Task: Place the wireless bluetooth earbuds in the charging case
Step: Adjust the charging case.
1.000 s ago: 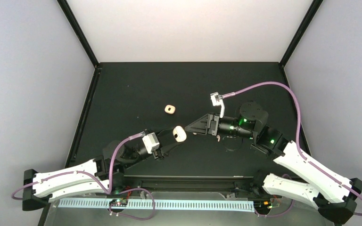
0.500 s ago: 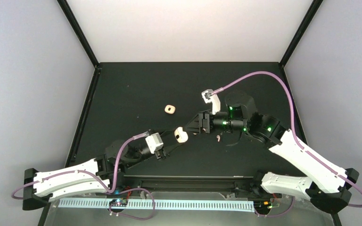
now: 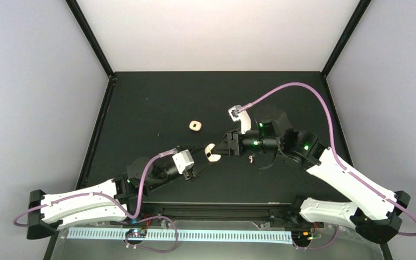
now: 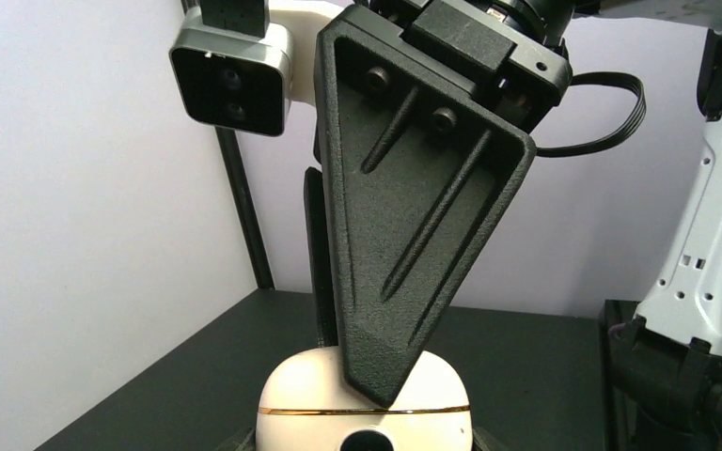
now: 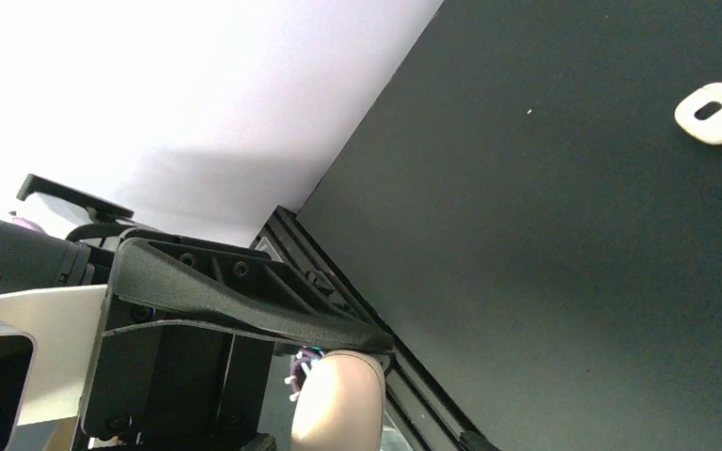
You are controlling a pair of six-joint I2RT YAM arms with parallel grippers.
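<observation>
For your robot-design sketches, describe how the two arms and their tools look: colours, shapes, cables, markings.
The left arm and right arm match: white flattened shell links, black round joints, green lights glowing on the right one. A purple cable loops to each white wrist camera. The left tool and right tool are matte black, with fingers shaped as grooved, tapering wedges.

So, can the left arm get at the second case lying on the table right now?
Probably not yet: the path to the second case looks free, but the left gripper is shut on the held case.
</observation>
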